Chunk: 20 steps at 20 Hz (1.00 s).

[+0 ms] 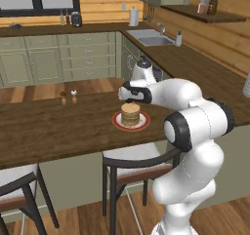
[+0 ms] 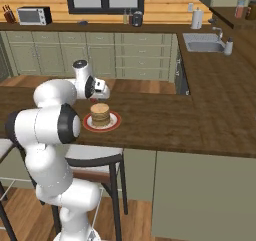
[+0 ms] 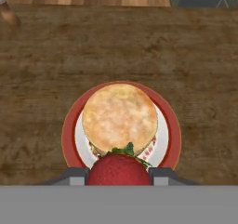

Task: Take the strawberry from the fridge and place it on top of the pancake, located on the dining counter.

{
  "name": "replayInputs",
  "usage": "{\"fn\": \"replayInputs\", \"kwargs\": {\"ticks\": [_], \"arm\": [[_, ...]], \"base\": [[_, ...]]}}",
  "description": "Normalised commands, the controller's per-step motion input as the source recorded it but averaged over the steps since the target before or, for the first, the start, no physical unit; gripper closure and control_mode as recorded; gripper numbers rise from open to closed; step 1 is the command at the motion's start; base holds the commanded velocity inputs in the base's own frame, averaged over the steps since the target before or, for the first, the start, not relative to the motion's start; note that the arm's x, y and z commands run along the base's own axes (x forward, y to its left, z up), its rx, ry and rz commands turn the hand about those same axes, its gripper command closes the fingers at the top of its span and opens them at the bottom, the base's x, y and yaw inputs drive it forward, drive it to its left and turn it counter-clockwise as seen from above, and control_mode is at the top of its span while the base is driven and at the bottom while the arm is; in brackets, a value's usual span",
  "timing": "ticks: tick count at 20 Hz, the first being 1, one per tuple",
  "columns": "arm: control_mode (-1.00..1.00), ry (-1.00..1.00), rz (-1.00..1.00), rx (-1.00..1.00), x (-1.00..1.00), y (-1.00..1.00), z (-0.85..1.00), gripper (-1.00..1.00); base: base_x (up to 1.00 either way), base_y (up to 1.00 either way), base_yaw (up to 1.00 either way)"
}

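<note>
Red strawberry (image 3: 119,169) over pancake (image 3: 120,117) edge

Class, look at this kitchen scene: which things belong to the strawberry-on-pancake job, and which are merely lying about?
Belong to the job:
- strawberry, held in the claw
- pancake stack on the red plate
- dining counter

Lying about:
- two small shakers on the counter
- stools
- sink
- paper towel roll
- microwave

A round red plate (image 1: 117,121) sat on the tabletop (white in its centre); two small shakers (image 1: 68,96) stood farther left, stools (image 1: 129,163) tucked below.
</note>
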Motion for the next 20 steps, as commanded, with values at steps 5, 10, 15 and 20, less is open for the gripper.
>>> {"fn": "replayInputs", "kwargs": {"ticks": [5, 10, 15, 20], "arm": [[-1.0, 0.0, 0.01, 0.0, 0.36, -0.11, -0.38, 1.0], [-1.0, 0.0, 0.0, 0.0, 0.0, -0.02, -0.29, 1.0], [-1.0, 0.0, 0.0, 0.0, 0.1, 0.0, -0.27, 1.0], [-1.0, 0.0, 0.0, -0.02, 0.24, 0.02, -0.16, 1.0]], "base": [[0.0, 0.0, 0.0], [0.0, 0.0, 0.0], [0.0, 0.0, 0.0], [0.0, 0.0, 0.0]]}}
